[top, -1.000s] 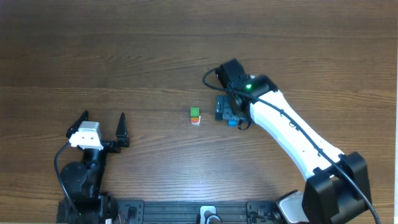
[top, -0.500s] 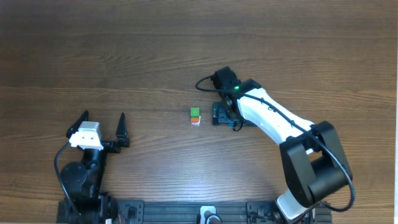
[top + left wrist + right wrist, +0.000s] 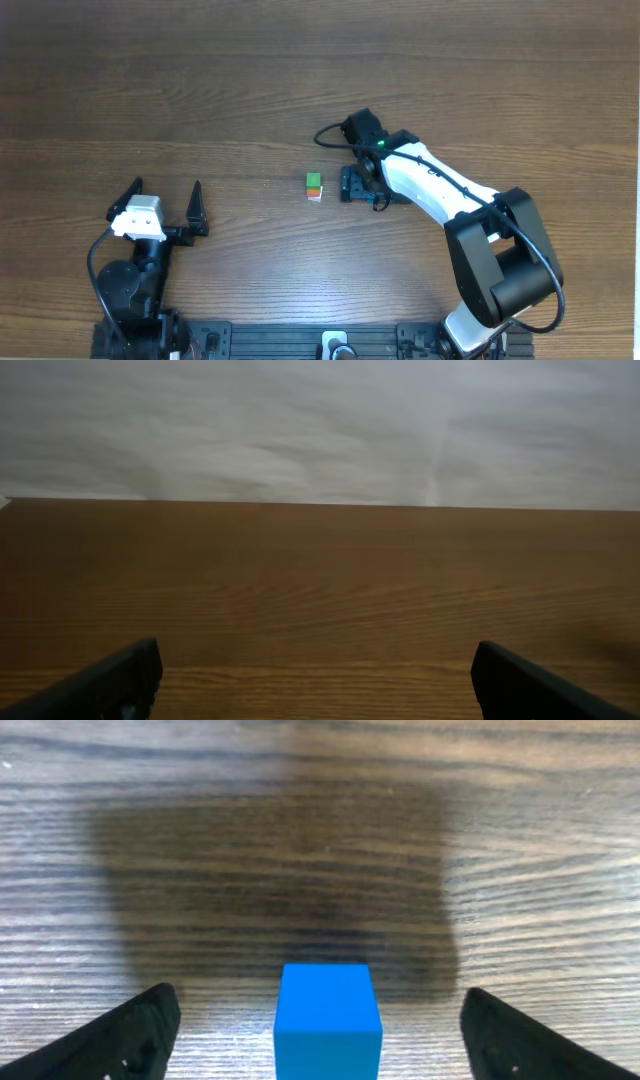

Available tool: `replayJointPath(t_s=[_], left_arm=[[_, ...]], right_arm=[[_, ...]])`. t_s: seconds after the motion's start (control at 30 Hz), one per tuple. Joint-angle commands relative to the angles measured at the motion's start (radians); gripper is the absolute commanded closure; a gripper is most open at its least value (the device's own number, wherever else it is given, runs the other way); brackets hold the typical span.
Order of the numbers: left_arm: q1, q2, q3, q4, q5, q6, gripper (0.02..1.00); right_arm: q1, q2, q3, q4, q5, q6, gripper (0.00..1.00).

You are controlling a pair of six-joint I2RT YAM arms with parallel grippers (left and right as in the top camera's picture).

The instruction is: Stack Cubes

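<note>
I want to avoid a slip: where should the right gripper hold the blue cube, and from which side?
Take the blue cube by its two opposite vertical sides, from straight above. It lies flat on the table between the open right gripper's fingers, so they should close evenly.

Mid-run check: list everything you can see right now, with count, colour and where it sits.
green cube: 1, green, top of the small stack near the table's middle.
orange cube: 1, orange, directly under the green cube; a pale sliver below it is too small to identify.
blue cube: 1, blue, on the table between the right gripper's fingers, touching neither.
table: 1, brown wood, under everything.
wall: 1, white, beyond the table's far edge.
left gripper: 1, black, open, at the table's left, nothing between its fingers.
right gripper: 1, black, open, just right of the stack, straddling the blue cube.
</note>
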Motion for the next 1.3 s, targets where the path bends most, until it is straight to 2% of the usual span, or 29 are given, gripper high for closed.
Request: replayJointPath(t_s=[0.03, 0.47, 0.9, 1.3], left_arm=[[0.005, -0.007, -0.006, 0.0, -0.005, 0.015, 0.02], [0.005, -0.007, -0.006, 0.0, -0.005, 0.015, 0.018], [0.005, -0.007, -0.006, 0.0, -0.005, 0.015, 0.02], [0.005, -0.007, -0.006, 0.0, -0.005, 0.015, 0.018]], right_arm=[[-0.017, 0.012, -0.026, 0.019, -0.035, -0.001, 0.163], [-0.019, 0.011, -0.026, 0.029, -0.035, -0.001, 0.395], [-0.019, -0.031, -0.026, 0.017, -0.035, -0.002, 0.535], [-0.019, -0.031, -0.026, 0.006, -0.035, -0.002, 0.75]])
